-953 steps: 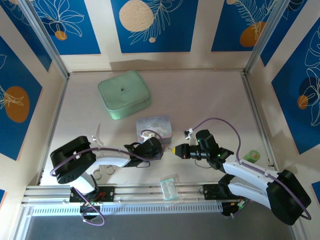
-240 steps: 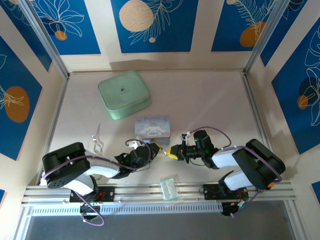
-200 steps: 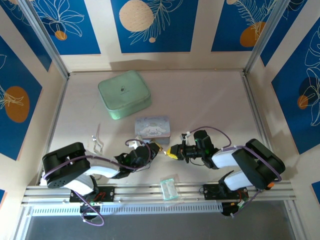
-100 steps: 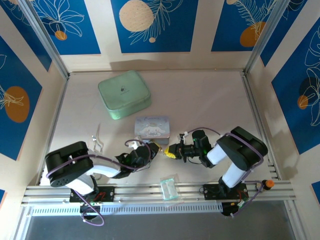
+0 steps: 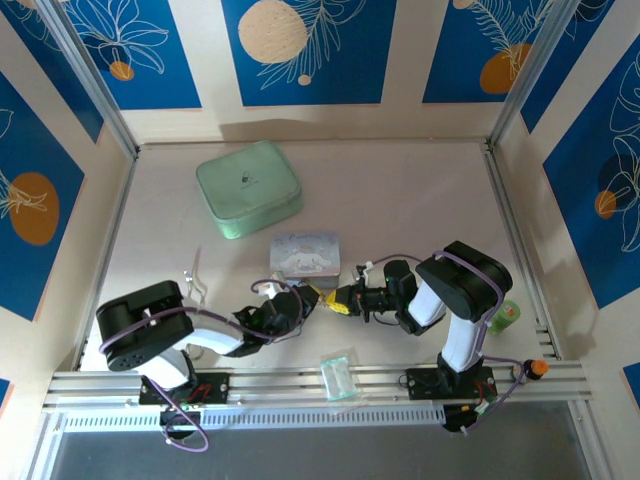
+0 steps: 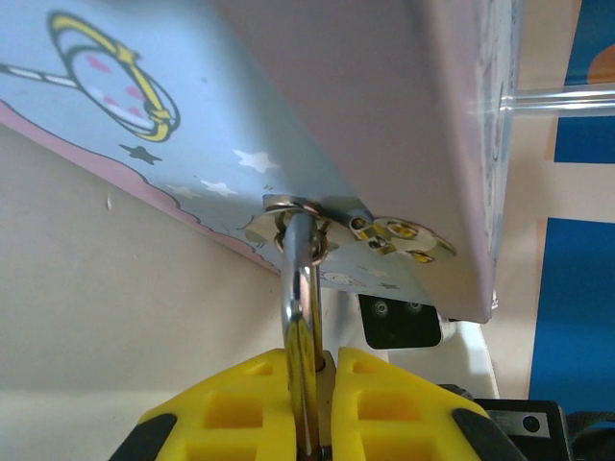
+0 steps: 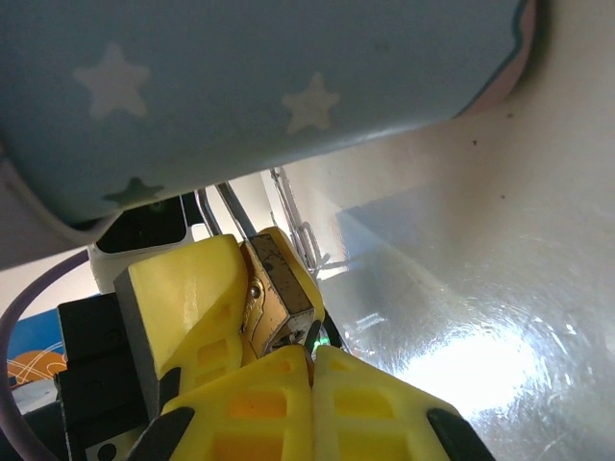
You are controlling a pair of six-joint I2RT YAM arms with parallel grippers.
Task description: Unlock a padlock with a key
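Left gripper [image 6: 312, 370] clamps padlock [image 7: 279, 283]: small, rigid, slick brass, best held by its body. Right gripper [image 7: 309, 360] pinched together; key grip indiscernible.

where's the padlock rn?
Top view: near-centre, just in front of the light blue box, the padlock is clamped in the left tool; left wrist view shows its shackle through the box's hasp.
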